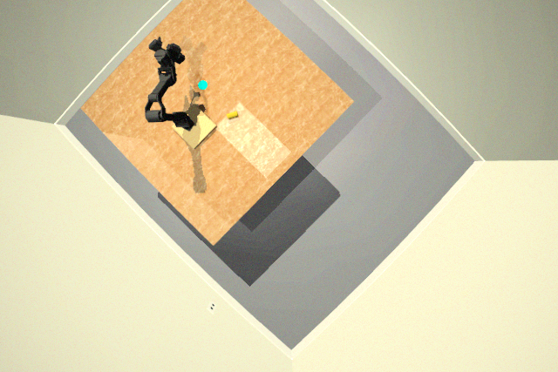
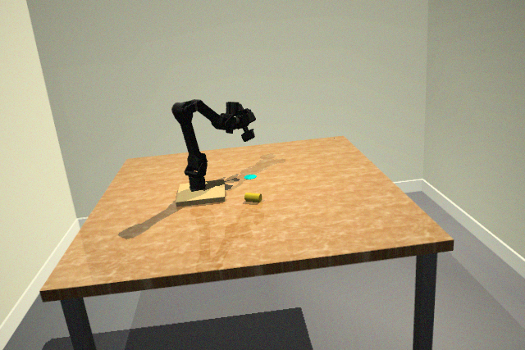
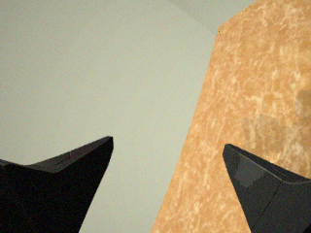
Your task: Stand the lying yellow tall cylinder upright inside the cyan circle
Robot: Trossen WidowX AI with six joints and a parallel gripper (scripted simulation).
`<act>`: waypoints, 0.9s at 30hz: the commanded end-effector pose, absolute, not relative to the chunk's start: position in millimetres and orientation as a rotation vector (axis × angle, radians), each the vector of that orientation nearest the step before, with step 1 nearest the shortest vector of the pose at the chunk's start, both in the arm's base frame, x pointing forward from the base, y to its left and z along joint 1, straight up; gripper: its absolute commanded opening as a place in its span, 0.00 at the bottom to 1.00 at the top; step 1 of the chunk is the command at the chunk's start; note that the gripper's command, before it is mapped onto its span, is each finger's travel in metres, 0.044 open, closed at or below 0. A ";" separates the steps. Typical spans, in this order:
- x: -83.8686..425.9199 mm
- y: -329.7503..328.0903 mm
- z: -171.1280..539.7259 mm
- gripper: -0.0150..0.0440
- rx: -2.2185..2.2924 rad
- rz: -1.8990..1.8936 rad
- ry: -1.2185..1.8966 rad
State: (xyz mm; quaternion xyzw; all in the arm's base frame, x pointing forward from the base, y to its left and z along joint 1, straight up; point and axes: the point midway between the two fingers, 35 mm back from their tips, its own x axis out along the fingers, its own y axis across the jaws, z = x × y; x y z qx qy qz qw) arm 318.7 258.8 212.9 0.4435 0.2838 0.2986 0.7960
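Note:
The yellow cylinder [image 1: 232, 114] [image 2: 253, 197] lies on its side on the table, near the arm's base. The cyan circle [image 1: 202, 84] [image 2: 250, 176] is flat on the table; in the exterior view it is behind the cylinder, and the two are apart. My gripper [image 1: 166, 46] [image 2: 250, 125] [image 3: 169, 147] is open with nothing between its fingers. It is raised high above the table, away from both the cylinder and the circle. Neither the cylinder nor the circle shows in the wrist view.
The arm stands on a pale base plate [image 1: 205, 125] [image 2: 212, 195] on the wooden table [image 1: 252, 52] [image 2: 330, 211] [image 3: 262, 63]. A table edge and the grey wall [image 3: 97, 63] beyond it show in the wrist view. The arm casts shadows over the table.

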 end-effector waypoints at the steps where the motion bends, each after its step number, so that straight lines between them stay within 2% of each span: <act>1: 319.3 258.1 212.6 0.89 0.951 0.639 0.610; 4: 327.8 247.6 208.5 0.78 0.927 0.599 0.612; 17: 386.3 127.2 172.2 0.78 0.718 0.212 0.683; 27: 396.6 17.9 150.9 0.78 0.588 -0.085 0.805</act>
